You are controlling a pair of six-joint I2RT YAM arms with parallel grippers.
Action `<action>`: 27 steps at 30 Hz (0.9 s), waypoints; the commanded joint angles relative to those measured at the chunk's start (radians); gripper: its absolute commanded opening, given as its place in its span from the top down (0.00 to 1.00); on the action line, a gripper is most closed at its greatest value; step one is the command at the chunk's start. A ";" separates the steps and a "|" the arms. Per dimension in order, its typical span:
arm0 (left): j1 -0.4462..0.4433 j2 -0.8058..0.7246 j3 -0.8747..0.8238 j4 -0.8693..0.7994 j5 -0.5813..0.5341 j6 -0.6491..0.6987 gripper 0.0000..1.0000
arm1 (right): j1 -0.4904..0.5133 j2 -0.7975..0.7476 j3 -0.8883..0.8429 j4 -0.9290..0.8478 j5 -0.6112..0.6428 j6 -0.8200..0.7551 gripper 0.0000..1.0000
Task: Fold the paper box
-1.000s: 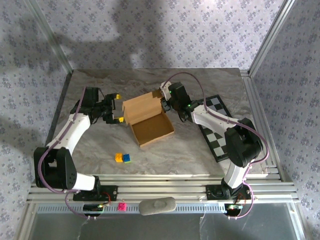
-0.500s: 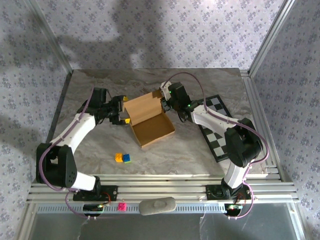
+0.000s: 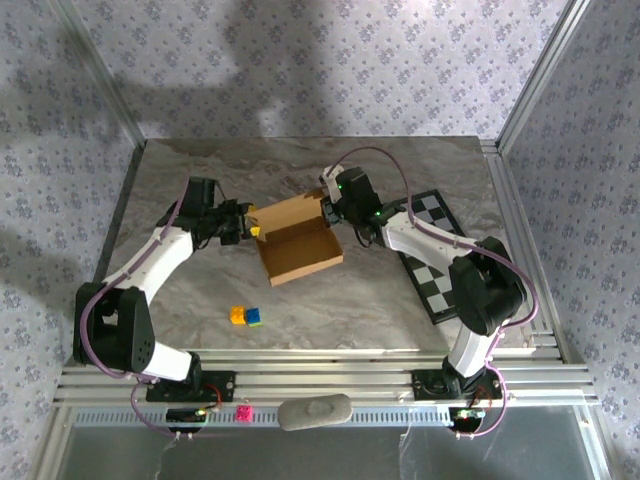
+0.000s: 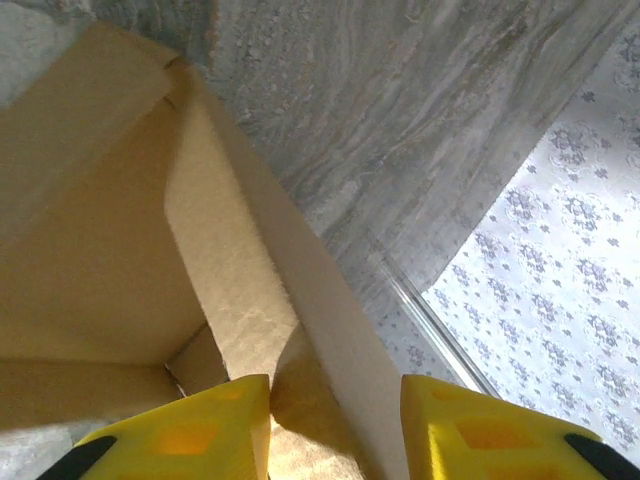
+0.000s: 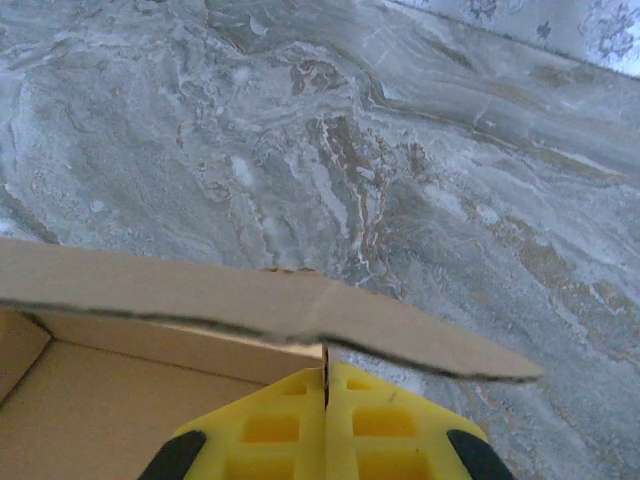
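Between the partly parted fingers of the left gripper (image 4: 335, 425), a side wall of the paper box (image 3: 300, 248) is straddled; whether it is pinched cannot be told. Just ahead of the right gripper (image 5: 325, 378), whose jaws are pressed fully together, a box flap's edge is seen crossing the tips.
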 commanded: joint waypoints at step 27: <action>-0.036 -0.044 -0.044 -0.158 -0.022 0.100 0.77 | -0.024 -0.426 -0.080 -0.278 -0.148 0.324 0.33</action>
